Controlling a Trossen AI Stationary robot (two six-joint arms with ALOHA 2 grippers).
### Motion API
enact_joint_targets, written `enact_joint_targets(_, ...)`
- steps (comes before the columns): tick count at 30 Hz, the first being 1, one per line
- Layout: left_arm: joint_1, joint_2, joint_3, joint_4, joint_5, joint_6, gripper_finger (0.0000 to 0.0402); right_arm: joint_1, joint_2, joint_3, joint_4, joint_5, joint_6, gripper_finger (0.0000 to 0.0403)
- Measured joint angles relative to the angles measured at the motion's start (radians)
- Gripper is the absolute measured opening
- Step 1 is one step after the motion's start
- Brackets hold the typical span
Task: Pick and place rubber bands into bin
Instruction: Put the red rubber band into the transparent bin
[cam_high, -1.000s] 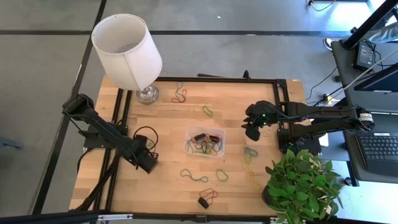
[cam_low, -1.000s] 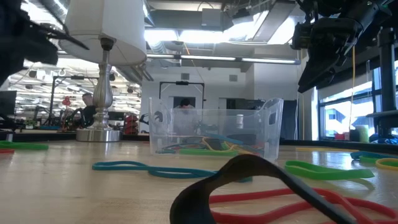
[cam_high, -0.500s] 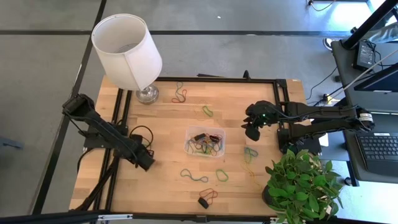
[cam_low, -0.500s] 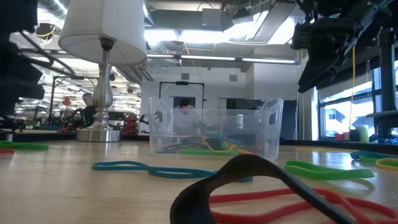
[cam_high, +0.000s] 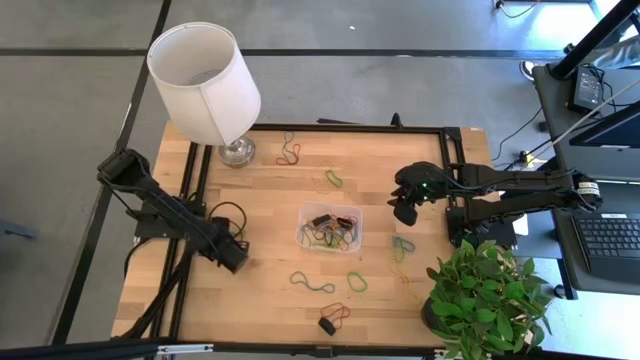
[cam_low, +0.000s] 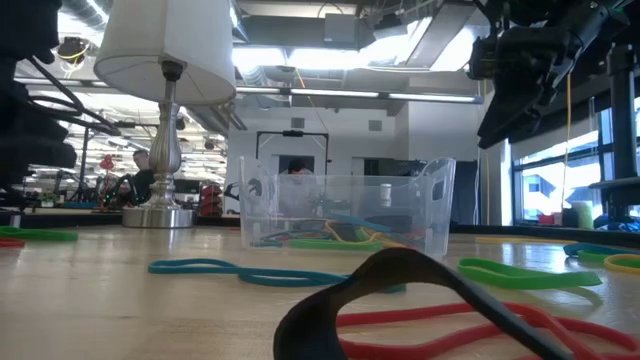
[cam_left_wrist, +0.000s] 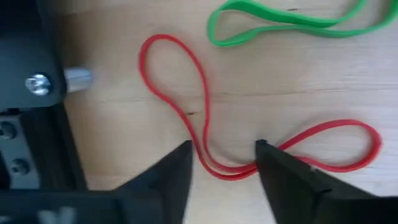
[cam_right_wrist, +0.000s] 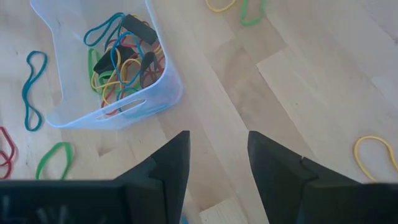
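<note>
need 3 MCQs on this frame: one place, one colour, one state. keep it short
1. Where is the bin?
A. mid-table
B. under the lamp
C. beside the plant

2. What colour is the band between the left gripper's fingers?
A. blue
B. red
C. yellow

3. What state is the right gripper in?
A. shut on a band
B. open and empty
C. inside the bin

Key:
1 A, the high view shows it mid-table, apart from the lamp and the plant.
2 B, the left wrist view shows a red band running between the open fingers.
3 B, the right wrist view shows parted fingers with bare wood between them.
</note>
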Motion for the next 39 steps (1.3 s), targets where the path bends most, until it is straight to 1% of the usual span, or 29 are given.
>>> enact_joint_targets(4,0.002,0.001,-0.001,0.033,-0.005,0.01,0.0078,0.0,0.0,0.0,0.004,0.0,-0.001,0.0165)
enact_joint_targets(6,0.001,0.006,0.007,0.024,-0.003,0.033,0.0032,0.0,0.0,0.0,0.004,0.0,-0.001,0.0165)
enact_joint_targets(7,0.0,0.008,0.017,0.015,-0.004,0.043,0.0017,0.0,0.0,0.0,0.005,0.0,-0.002,0.0165)
enact_joint_targets(8,0.0,0.009,0.028,0.003,-0.009,0.048,0.001,0.0,0.0,0.0,0.004,0.0,-0.002,0.0165)
enact_joint_targets(13,0.002,0.01,0.131,-0.086,-0.053,0.074,0.0003,0.0,0.0,0.0,0.004,0.0,-0.004,0.0165)
enact_joint_targets(17,0.014,0.011,0.229,-0.134,-0.113,0.183,0.0002,0.0,0.0,0.0,0.006,0.001,-0.007,0.0165)
enact_joint_targets(22,0.069,0.01,0.367,-0.23,-0.249,0.347,0.0002,0.0,0.0,0.0,0.006,0.002,-0.007,0.0165)
enact_joint_targets(26,0.15,0.009,0.489,-0.276,-0.375,0.563,0.0002,0.0,0.0,0.0,0.006,0.002,-0.006,0.0165)
enact_joint_targets(30,0.258,0.009,0.609,-0.267,-0.456,0.819,0.0002,0.0,0.0,0.0,0.006,0.002,-0.005,0.0165)
enact_joint_targets(35,0.41,0.029,0.737,-0.211,-0.477,1.13,0.0002,0.0,0.0,0.0,0.008,0.002,-0.003,0.0165)
enact_joint_targets(39,0.503,0.096,0.818,-0.094,-0.457,1.382,0.0002,0.0,0.0,0.0,0.014,0.002,0.001,0.0165)
